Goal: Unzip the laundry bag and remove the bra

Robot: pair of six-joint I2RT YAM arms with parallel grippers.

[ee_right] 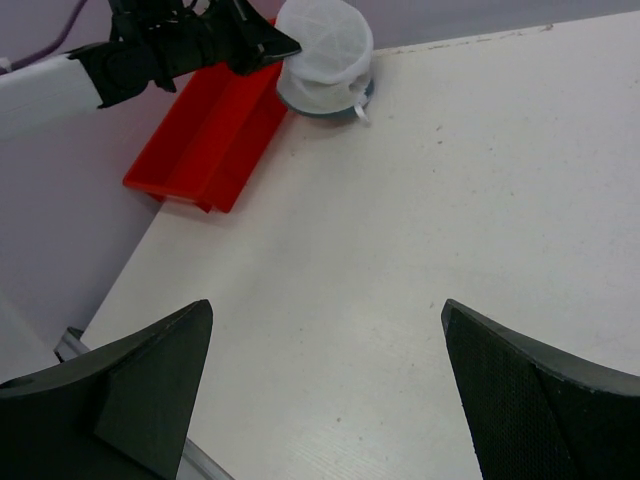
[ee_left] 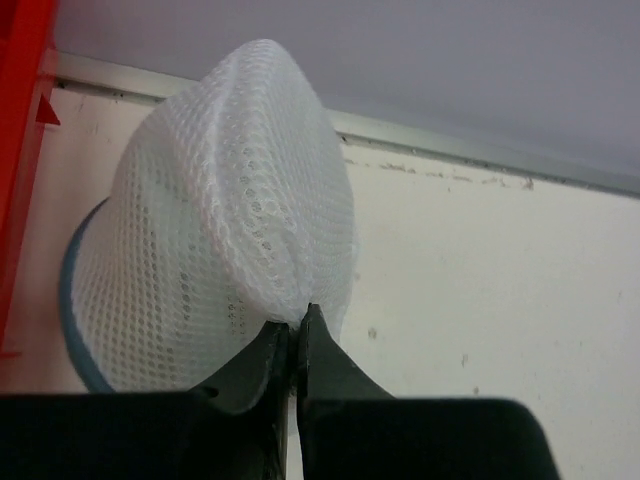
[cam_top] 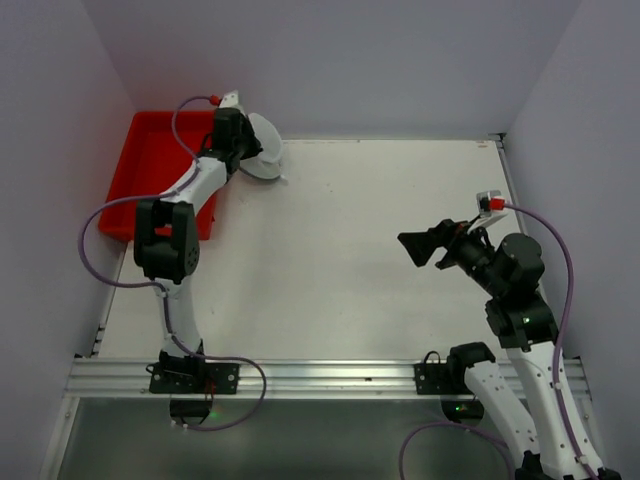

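The laundry bag [ee_left: 220,220] is a white mesh drum with a dark rim, sitting at the far left of the table beside the red tray; it also shows as laundry bag [cam_top: 265,147] and laundry bag [ee_right: 325,50]. My left gripper [ee_left: 296,320] is shut, pinching a fold of the bag's mesh near its lower side, so the mesh bunches into a ridge. My right gripper [ee_right: 327,320] hangs open above bare table on the right side, also seen as right gripper [cam_top: 428,248], far from the bag. The bra is hidden; a white zip pull shows at the bag's rim.
A red rectangular tray [cam_top: 160,170] stands against the left wall, close to the bag's side. Walls close in the table at the back, left and right. An aluminium rail [cam_top: 320,375] runs along the near edge by the arm bases.
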